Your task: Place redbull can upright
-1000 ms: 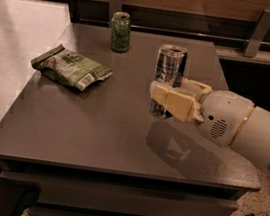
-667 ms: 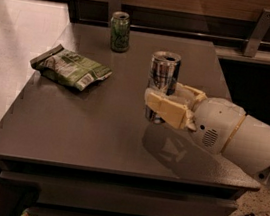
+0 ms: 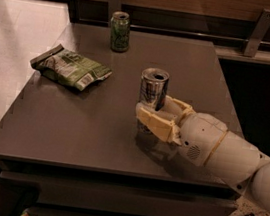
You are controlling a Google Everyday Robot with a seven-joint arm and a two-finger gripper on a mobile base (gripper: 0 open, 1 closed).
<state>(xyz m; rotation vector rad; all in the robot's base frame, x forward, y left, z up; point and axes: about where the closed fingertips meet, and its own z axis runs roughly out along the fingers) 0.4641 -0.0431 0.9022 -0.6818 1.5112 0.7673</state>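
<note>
The redbull can (image 3: 153, 88), tall and slim with a silver top, stands upright near the middle of the dark table (image 3: 72, 121). My gripper (image 3: 160, 115) reaches in from the right, and its cream fingers (image 3: 155, 124) wrap around the can's lower half. The can's base shows below the fingers, but I cannot tell whether it rests on the table or hangs just above it.
A shorter green can (image 3: 119, 31) stands upright at the table's far edge. A green snack bag (image 3: 70, 67) lies flat on the left part. A dark wall with metal brackets runs behind. The floor drops away on the left and front.
My gripper and the can have moved a little to the left and toward the front of the table. The can stays upright in the fingers.
</note>
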